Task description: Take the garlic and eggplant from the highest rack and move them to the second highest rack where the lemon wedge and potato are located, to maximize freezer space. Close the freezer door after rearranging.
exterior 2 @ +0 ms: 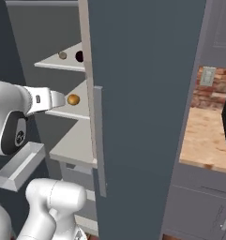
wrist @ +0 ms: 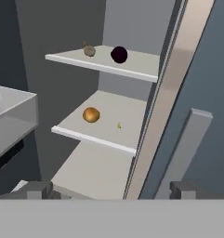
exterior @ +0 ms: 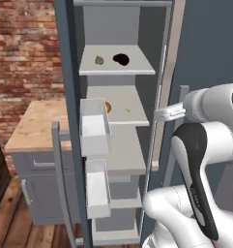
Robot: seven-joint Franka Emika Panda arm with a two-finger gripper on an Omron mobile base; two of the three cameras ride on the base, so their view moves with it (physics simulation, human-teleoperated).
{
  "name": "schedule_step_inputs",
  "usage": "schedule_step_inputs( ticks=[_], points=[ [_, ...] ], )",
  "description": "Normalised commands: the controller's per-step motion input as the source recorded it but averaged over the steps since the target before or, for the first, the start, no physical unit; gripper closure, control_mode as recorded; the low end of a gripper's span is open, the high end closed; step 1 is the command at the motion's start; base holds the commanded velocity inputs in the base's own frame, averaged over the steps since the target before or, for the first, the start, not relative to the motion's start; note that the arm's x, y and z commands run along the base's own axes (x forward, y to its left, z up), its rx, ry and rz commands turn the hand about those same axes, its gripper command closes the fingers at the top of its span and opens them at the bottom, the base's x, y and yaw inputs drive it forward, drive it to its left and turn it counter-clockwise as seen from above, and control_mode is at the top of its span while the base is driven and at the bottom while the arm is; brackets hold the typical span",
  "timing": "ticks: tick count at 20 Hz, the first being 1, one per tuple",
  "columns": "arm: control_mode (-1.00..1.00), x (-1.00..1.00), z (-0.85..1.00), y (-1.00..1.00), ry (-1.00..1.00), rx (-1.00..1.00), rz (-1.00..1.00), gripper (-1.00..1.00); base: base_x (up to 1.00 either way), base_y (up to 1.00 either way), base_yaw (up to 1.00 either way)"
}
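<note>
Gripper (wrist: 108, 189) wide open, empty, before the open freezer (exterior: 69, 72). Approach the garlic (wrist: 89, 50) at eleven o'clock, left of the eggplant (wrist: 119, 54), clearing the shelf edge.

The highest rack (wrist: 132, 65) carries the garlic (wrist: 89, 50) near its left end and the eggplant (wrist: 119, 54) just beside it, toward the middle, the two slightly apart. Below, the second highest rack (wrist: 127, 111) holds the potato (wrist: 91, 115) close to its front left edge, with the lemon wedge (wrist: 119, 125) a little apart, to the potato's right. A white translucent bin (wrist: 11, 121) juts in at the left. The gripper (wrist: 111, 190) has its dark fingertips (wrist: 36, 189) spread wide, holding nothing.
</note>
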Motion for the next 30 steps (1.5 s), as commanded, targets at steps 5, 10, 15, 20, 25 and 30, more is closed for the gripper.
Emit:
schedule_step_inputs(
  ticks=[5,10,15,20,25,30],
  points=[
    [1.00,0.00,0.00,0.00,0.00,0.00,0.00,-1.00,0.30,0.01,0.09],
    [1.00,0.00,0.00,0.00,0.00,0.00,0.00,-1.00,0.38,0.14,0.06],
    [1.00,0.00,0.00,0.00,0.00,0.00,0.00,-1.00,0.43,0.18,0.05],
    [1.00,0.00,0.00,0.00,0.00,0.00,0.00,-1.00,0.47,0.21,0.04],
    [1.00,0.00,0.00,0.00,0.00,0.00,0.00,-1.00,0.35,0.24,0.03],
    [1.00,0.00,0.00,0.00,0.00,0.00,0.00,-1.00,0.31,0.30,0.03]
  ],
)
